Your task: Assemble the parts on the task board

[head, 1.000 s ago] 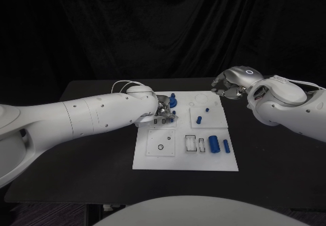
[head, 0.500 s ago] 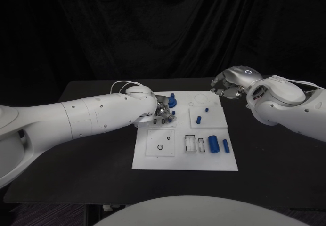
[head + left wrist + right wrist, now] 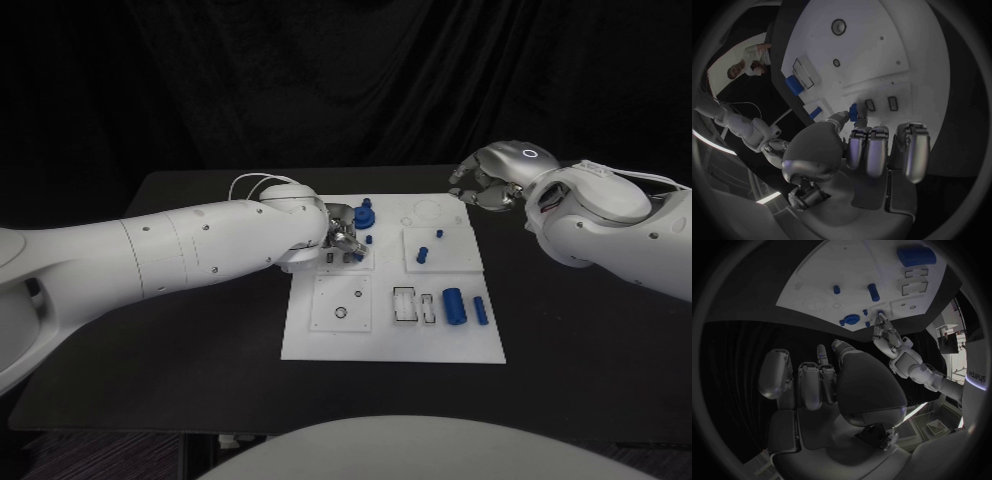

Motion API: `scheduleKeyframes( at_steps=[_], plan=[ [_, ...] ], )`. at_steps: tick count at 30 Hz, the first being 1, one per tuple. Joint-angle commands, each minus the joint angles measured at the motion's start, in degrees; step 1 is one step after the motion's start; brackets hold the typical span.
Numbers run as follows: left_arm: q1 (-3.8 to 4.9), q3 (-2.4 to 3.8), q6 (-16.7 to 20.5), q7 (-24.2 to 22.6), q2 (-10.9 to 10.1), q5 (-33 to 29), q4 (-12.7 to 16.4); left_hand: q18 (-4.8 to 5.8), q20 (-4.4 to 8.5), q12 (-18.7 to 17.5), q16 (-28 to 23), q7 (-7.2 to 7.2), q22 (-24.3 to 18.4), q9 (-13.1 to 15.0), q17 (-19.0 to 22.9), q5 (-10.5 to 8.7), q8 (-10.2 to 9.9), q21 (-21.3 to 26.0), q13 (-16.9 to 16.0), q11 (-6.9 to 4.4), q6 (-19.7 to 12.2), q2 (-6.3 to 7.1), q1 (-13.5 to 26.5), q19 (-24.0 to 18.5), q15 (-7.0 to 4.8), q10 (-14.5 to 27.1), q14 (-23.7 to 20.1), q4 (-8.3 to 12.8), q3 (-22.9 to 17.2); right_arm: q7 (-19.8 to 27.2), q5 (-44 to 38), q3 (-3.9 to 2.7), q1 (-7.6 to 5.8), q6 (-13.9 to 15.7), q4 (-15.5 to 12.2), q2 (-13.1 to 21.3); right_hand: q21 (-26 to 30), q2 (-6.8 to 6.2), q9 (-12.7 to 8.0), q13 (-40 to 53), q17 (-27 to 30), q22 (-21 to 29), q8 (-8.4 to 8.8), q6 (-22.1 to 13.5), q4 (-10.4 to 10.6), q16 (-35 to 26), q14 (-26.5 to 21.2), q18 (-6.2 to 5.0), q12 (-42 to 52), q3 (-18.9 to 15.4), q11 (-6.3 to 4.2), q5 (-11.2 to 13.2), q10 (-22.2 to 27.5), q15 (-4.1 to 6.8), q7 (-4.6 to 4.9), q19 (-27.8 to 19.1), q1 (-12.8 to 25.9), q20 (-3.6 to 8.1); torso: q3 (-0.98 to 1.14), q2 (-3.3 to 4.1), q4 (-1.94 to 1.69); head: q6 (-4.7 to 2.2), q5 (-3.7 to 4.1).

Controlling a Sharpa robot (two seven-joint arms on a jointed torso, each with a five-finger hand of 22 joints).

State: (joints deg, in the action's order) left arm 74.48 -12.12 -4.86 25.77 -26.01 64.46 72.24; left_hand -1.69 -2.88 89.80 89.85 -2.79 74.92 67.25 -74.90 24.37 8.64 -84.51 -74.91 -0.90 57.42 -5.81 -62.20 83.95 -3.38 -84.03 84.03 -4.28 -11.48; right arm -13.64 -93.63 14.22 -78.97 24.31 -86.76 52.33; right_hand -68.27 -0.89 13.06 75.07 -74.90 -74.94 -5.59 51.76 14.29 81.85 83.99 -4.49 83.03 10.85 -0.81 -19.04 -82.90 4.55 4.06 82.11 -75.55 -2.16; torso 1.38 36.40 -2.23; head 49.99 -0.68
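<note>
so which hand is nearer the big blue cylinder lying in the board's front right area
Left. The left hand is over the white task board, up-left of the big blue cylinder; the right hand is beyond the board's far right corner.

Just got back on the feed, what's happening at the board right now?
The left robot hand is down over the upper-left part of the white task board, pinching a small blue part at its fingertips right by the small rectangular slots there. The right robot hand hangs off the board's far right corner, holding nothing. Other blue parts lie untouched, including a blue cylinder near the right edge.
</note>
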Motion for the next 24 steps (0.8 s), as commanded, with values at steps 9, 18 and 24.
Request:
scheduleKeyframes(
  at_steps=[9,18,24],
  plan=[
    [-0.12,0.04,4.89,-2.33,-3.88,-0.14,4.68,0.11,0.39,0.20,0.15,0.37,12.99,1.33,-15.10,2.12,0.61,0.42,-15.09,-0.55,0.53,3.68,1.39,2.26,-0.61,-5.97,5.97,1.57,-9.49,-1.46,-0.19,-0.04,0.34,-0.88,-0.22,0.54,0.53,-0.11,-0.14,8.77,-8.52,-9.23,0.30,0.28,-0.06,-0.46,3.24,0.06,-0.43,0.39,-0.04,-0.40,0.46,-0.46,0.02,-0.48,-0.63,-0.18,-0.04,0.02,-0.04,0.01,-0.52],
    [-0.13,0.04,6.90,-1.69,-6.28,-0.14,6.28,0.05,0.38,0.20,0.15,0.29,12.90,1.71,-15.10,-0.97,0.64,0.68,-15.09,-0.50,0.43,4.48,2.47,2.09,-0.59,-5.97,5.97,1.50,-11.77,-1.56,-0.19,-0.04,1.01,-1.28,-0.17,0.99,0.75,-0.17,-0.22,8.65,-8.37,-9.17,0.43,0.11,-0.11,-0.67,3.17,0.02,-0.58,0.50,-0.07,-0.43,0.61,-0.45,-0.03,-0.57,-0.64,-0.18,-0.08,0.01,-0.01,0.01,-0.89],
    [-0.41,0.03,10.01,-1.91,-7.41,-0.14,6.92,0.03,0.31,0.20,0.15,0.17,12.88,1.93,-15.10,-3.90,0.57,0.76,-15.09,-0.38,0.27,4.54,3.24,2.04,-0.50,-5.97,5.97,0.82,-12.56,-1.62,-0.19,-0.04,1.16,-1.00,-0.17,1.16,0.95,-0.21,-0.31,8.55,-8.28,-9.11,0.62,-0.15,-0.15,-0.79,3.12,-0.02,-0.71,0.63,-0.10,-0.46,0.73,-0.44,-0.09,-0.65,-0.64,-0.18,-0.02,0.01,0.08,0.01,-1.25]
  ],
)
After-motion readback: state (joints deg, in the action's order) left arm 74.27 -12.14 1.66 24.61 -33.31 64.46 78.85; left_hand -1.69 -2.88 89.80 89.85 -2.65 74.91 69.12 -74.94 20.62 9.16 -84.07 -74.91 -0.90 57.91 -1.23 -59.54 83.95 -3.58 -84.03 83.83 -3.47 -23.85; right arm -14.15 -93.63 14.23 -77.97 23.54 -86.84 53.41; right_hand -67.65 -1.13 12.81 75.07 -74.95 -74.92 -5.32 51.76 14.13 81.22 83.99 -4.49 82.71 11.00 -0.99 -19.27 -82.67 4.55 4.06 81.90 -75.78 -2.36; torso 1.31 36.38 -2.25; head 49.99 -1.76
